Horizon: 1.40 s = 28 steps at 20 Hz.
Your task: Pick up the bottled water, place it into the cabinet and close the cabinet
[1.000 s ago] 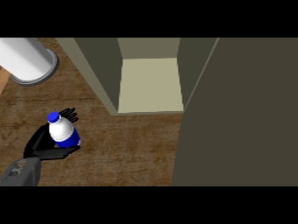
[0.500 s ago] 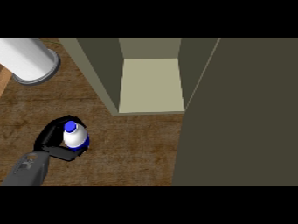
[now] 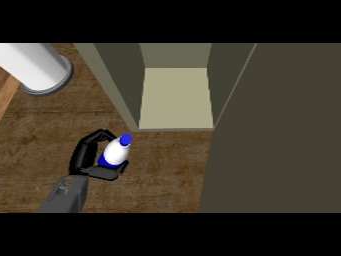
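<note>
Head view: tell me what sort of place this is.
Probably a kitchen counter. A wooden countertop carries an open cabinet with a pale shelf inside, a white cylinder stands at upper left, and the left hand holds a bottled water.

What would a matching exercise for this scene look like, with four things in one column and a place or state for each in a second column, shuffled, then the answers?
Things:
1. bottled water
2. cabinet
3. white cylinder
4. left hand

Places or states:
A. at the upper left of the view
B. open, with its pale inside showing
C. curled round a thing
D. white with a blue cap, held in front of the cabinet

Pairs: 1-D, 2-B, 3-A, 4-C
</note>
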Available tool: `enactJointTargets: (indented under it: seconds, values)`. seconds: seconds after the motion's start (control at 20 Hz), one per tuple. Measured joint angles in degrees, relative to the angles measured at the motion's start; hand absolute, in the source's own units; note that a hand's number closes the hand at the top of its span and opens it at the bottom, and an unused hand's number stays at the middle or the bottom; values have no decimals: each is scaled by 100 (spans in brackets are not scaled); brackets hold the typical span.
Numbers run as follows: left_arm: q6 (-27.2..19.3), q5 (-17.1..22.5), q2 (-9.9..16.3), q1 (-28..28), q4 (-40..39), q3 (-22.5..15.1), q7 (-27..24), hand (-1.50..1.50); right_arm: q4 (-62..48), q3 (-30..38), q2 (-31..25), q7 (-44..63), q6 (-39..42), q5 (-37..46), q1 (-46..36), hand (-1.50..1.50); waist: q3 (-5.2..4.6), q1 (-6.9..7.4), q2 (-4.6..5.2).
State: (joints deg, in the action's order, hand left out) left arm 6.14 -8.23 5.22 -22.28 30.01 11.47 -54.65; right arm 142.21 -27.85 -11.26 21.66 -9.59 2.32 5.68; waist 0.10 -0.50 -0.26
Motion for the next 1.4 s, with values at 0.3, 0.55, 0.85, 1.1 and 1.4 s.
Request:
enactJointTargets:
  seconds: [0.3,0.55,0.85,1.1,1.4]
  values:
    - [-503,884,-397,157,715,-691,275,150,33,-19,-23,53,-53,-13,49,-150,-7,9,-10]
    - [-871,1721,-484,382,1720,-1556,937,150,54,-77,-76,-61,-53,-23,200,-150,-8,7,-16]
    - [-1627,2356,-512,380,2880,-2415,1882,150,26,-248,-67,-325,-119,2,401,-150,-9,4,-4]
    - [-2388,2645,-518,96,3513,-2955,2627,150,40,-312,-110,-410,-149,9,479,-150,-9,-8,3]
    - [-3153,2768,-521,-676,3294,-3261,3075,150,51,-355,-178,-454,-160,8,545,-150,-10,-40,14]
